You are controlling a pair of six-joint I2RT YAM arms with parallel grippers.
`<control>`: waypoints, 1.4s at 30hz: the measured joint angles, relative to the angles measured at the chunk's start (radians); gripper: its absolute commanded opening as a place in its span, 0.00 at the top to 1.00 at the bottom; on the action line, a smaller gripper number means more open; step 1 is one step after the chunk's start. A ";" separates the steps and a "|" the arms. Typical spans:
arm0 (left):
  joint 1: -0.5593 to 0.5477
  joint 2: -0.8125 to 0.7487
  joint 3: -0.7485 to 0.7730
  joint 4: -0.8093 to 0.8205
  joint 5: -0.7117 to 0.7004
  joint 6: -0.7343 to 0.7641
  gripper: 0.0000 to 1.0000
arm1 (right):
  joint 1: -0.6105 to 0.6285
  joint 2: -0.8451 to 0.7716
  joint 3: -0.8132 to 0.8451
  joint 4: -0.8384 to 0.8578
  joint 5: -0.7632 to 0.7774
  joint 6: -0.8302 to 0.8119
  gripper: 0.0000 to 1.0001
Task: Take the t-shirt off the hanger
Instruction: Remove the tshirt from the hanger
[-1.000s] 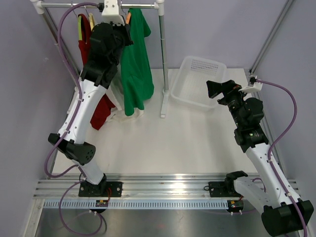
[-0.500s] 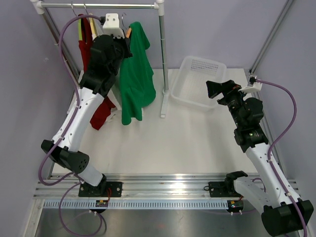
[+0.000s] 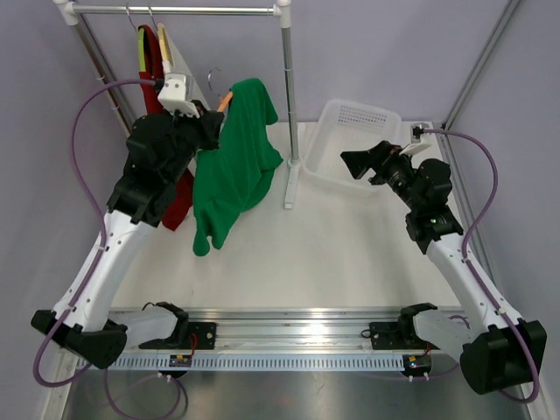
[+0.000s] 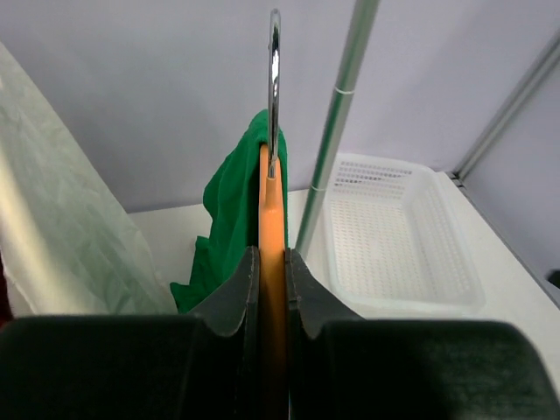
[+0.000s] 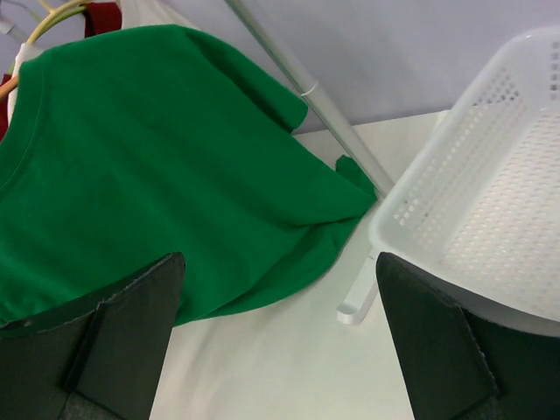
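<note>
Our left fingers (image 4: 234, 302) are clamped tight on the orange hanger (image 4: 272, 254), its hook standing clear below the rail (image 3: 201, 10). The green t-shirt (image 3: 232, 171) is draped on that hanger above the counter (image 3: 289, 254), left of the rack's upright post (image 3: 288, 105). Our right fingers (image 5: 131, 324) stand wide apart, holding nothing, beside the white basket (image 3: 350, 140) and facing the t-shirt.

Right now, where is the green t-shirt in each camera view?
Top external: green t-shirt upper left of centre.
Left wrist: green t-shirt at centre, behind the orange hanger clamped in the jaws.
Right wrist: green t-shirt fills the left half.
Shared landmark: white basket, right of the shirt in every view.
</note>
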 measured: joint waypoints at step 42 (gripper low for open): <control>-0.005 -0.435 -0.402 -0.063 0.312 -0.069 1.00 | 0.356 0.330 0.178 0.249 -0.161 -0.769 0.01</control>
